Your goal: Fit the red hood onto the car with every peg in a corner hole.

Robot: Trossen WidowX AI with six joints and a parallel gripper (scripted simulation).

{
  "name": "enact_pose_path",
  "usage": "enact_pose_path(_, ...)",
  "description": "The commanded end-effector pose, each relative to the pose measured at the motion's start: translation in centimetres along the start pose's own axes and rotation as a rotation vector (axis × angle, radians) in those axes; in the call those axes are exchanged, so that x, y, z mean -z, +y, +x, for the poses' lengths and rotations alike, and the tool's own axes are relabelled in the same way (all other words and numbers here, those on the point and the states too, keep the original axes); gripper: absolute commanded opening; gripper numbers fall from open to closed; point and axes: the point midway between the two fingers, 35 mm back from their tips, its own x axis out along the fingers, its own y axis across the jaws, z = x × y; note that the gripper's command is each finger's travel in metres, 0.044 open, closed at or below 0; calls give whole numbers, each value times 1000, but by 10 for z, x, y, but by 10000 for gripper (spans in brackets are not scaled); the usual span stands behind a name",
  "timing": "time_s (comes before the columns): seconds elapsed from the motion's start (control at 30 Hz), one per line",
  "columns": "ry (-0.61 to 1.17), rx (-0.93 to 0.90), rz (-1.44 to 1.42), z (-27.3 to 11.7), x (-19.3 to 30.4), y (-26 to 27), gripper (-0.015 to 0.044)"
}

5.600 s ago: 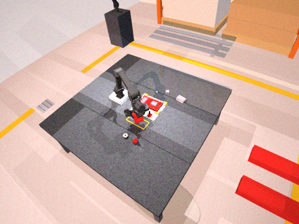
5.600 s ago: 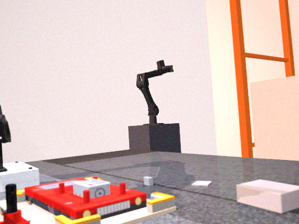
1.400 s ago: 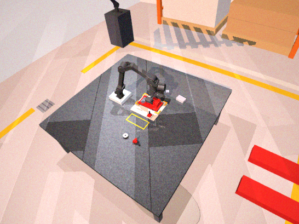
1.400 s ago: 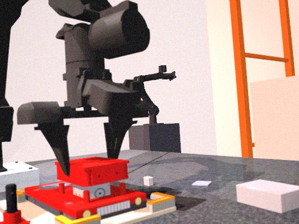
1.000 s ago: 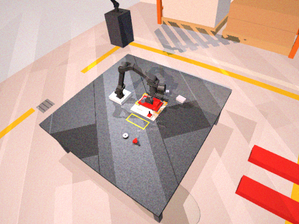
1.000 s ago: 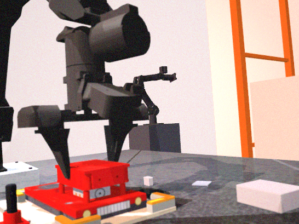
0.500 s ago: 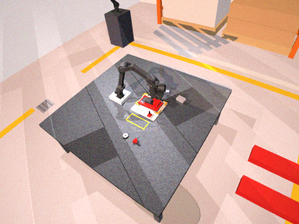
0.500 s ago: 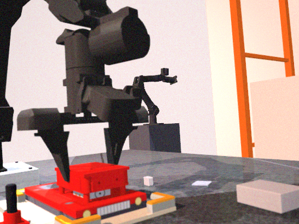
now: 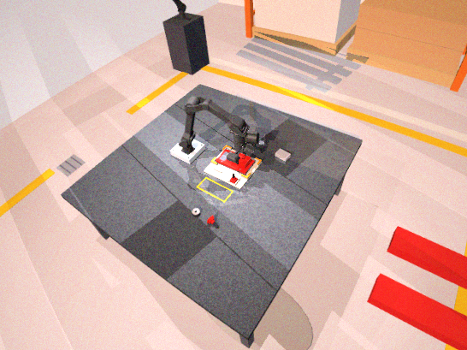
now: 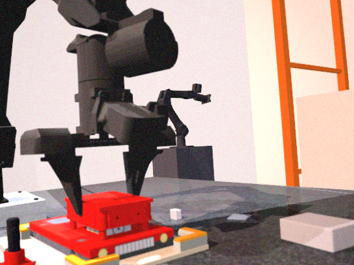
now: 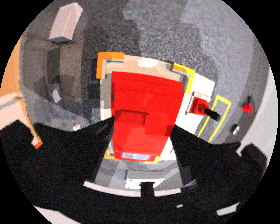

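The red hood (image 10: 126, 212) (image 11: 150, 131) is level over the red car chassis (image 10: 52, 232) (image 11: 135, 156), which sits in the jig (image 10: 191, 240) (image 11: 112, 56). A gap shows between the hood's lower edge and the deck. In the exterior view, two near pegs (image 10: 101, 233) stand in that gap and their tops are hidden by the hood. Part of the engine block (image 10: 118, 230) shows beneath. I cannot tell whether every peg is in its hole. My gripper (image 10: 107, 204) (image 11: 144, 122) is shut on the hood, one finger on each long side.
A red piece with a black post (image 9: 233, 179) (image 10: 13, 237) (image 11: 200, 107) stands beside the chassis on the jig's side. A pale block (image 9: 282, 155) (image 10: 321, 234) (image 11: 66, 22) and a small white cube (image 10: 176, 214) lie beyond. Another red piece (image 9: 210, 220) lies past the yellow rectangle (image 9: 211, 194).
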Motion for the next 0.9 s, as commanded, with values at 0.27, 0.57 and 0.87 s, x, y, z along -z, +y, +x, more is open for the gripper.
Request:
enact_pose_path(0.27,-1,-1,-1,-4,0,0,0)
enact_pose_path(0.57,-7,-1,-1,-4,0,0,0)
enact_pose_path(0.87,-13,-1,0,-3,0,0,0)
